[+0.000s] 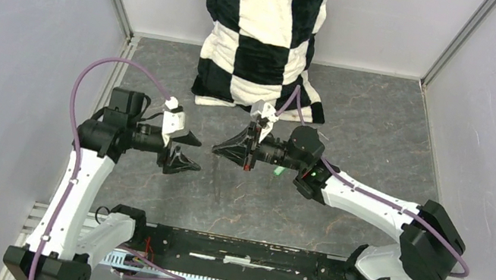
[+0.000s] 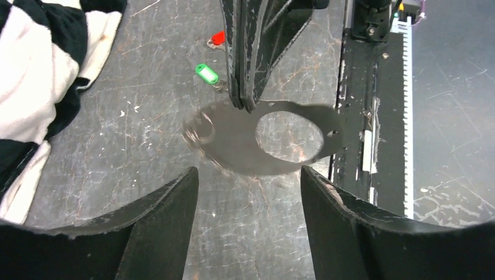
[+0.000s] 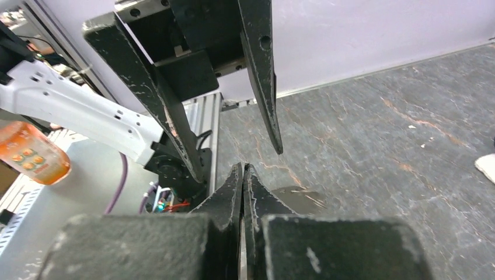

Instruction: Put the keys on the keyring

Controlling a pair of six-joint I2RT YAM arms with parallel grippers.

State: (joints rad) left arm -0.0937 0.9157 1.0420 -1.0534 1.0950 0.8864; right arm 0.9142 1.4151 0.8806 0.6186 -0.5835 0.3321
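Observation:
My right gripper (image 1: 215,150) (image 3: 243,167) is shut on the keyring (image 2: 233,143), which hangs from its fingertips (image 2: 242,102) above the table. The keyring shows as a motion-blurred grey oval with a hole, and a blurred grey edge of the keyring (image 3: 306,198) also appears in the right wrist view. My left gripper (image 1: 199,154) (image 2: 248,172) faces it tip to tip, open and holding nothing. The ring is just beyond its fingertips. The keys lie on the table under the right gripper: a green-headed key (image 2: 206,73) and a red-headed key (image 2: 218,38).
A black-and-white checkered cloth (image 1: 267,35) (image 2: 35,76) lies at the back, against the wall. The black base rail (image 1: 248,252) (image 2: 356,116) runs along the near edge. Grey walls close both sides. An orange bottle (image 3: 26,154) stands off the table.

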